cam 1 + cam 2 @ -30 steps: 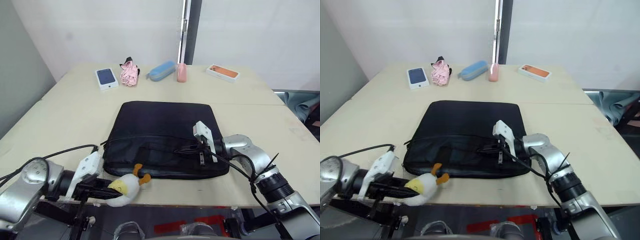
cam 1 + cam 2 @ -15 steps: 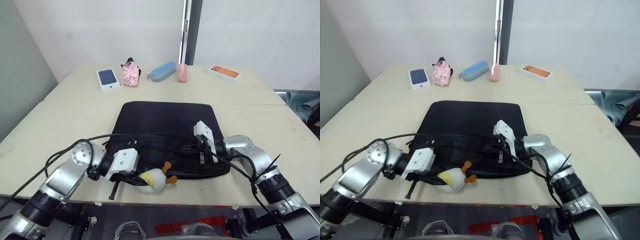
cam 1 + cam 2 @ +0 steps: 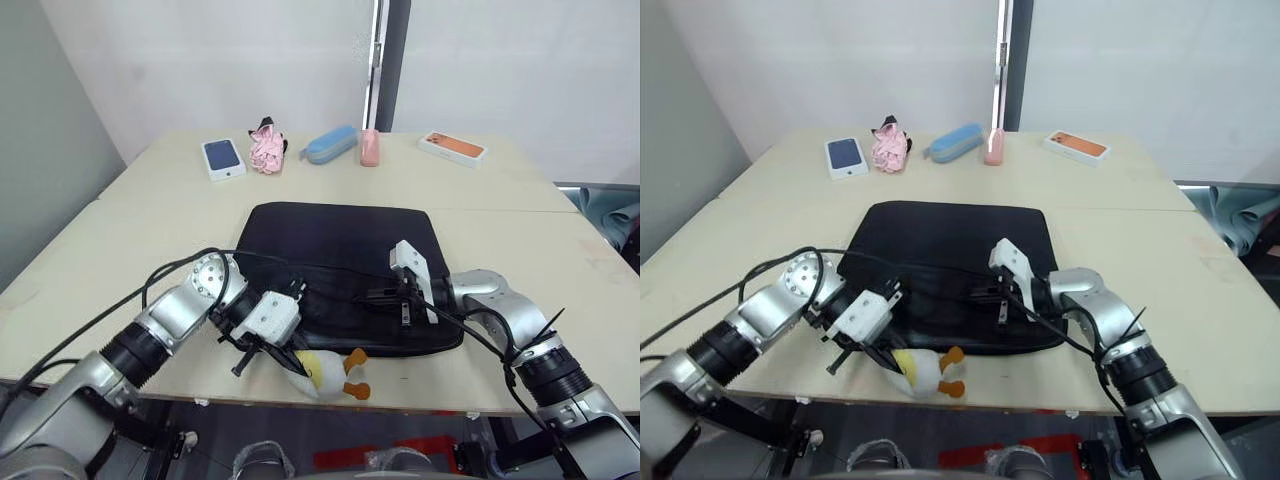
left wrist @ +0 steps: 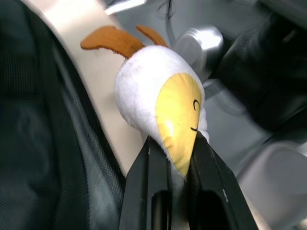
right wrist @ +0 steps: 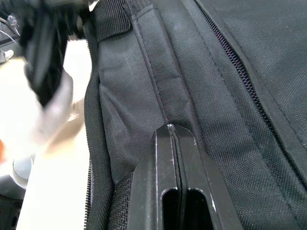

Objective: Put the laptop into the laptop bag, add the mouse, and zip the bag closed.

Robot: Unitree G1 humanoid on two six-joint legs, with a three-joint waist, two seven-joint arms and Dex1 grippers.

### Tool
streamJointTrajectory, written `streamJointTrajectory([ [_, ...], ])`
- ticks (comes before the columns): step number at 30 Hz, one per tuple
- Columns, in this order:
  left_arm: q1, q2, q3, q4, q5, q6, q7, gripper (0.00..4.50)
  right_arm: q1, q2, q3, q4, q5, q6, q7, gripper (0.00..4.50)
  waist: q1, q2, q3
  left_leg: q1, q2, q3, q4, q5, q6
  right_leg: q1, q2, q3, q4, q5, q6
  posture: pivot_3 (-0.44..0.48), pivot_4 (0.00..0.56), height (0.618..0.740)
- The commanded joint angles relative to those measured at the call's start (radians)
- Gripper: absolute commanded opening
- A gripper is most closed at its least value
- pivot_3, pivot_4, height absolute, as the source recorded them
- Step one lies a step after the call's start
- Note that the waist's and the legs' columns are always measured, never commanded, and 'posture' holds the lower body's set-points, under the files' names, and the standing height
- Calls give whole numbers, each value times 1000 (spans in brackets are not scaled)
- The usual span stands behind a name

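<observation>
Laptop bag [image 3: 340, 262] flat on table [image 3: 150, 215]. Left gripper [image 3: 285, 355] at near edge, pinching plush toy [image 3: 325, 372]. Right gripper [image 3: 378, 297] on bag's front panel, fingers seemingly closed on fabric, hard to confirm.

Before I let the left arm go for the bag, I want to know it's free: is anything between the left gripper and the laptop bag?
Yes. The left gripper is shut on a yellow-and-white plush toy at the table's near edge, just in front of the laptop bag. The toy fills its fingers, so it would have to be released first.
</observation>
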Motion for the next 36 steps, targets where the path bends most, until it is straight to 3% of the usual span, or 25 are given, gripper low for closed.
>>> streamJointTrajectory([
  [1,-62,89,-107,-7,-70,-64,-42,18,33,-13,32,29,-35,48,-28,0,-2,2,0,1,0,0,0,0,0,0,0,1,0,0,0,0,150,740],
  [3,-91,93,-89,12,-139,-12,-42,18,35,-15,26,22,-30,51,-31,0,-3,3,1,0,0,1,0,0,0,-1,1,2,0,0,0,0,150,740],
  [8,-138,-36,-5,65,-205,43,-42,18,45,-21,24,14,-32,52,-30,0,4,3,1,-1,1,2,2,0,-1,-2,1,2,-1,0,0,0,150,740],
  [13,-90,-196,102,-30,-261,179,6,18,38,-17,22,14,-29,55,-36,0,3,2,1,-2,1,3,2,0,-1,-1,1,3,-1,0,0,0,150,740],
  [20,-4,-349,149,-88,-251,379,96,18,43,-24,20,7,-27,57,-32,0,0,2,1,-2,2,4,2,0,-1,-2,1,3,-2,0,0,0,150,740],
  [25,-49,-470,140,45,-143,423,132,18,38,-27,21,6,-26,61,-28,0,0,2,1,-1,2,4,2,0,-1,-1,1,3,-2,0,0,0,150,740],
  [30,-67,-587,112,162,-20,363,132,18,41,-28,19,-3,-24,71,-33,0,-3,1,2,-2,2,4,2,0,-1,0,1,3,-5,0,0,0,150,740],
  [36,-107,-666,76,287,114,251,97,18,57,-34,15,-22,-20,80,-36,0,18,2,1,0,2,5,2,0,0,5,-2,0,-6,0,0,0,150,740],
])
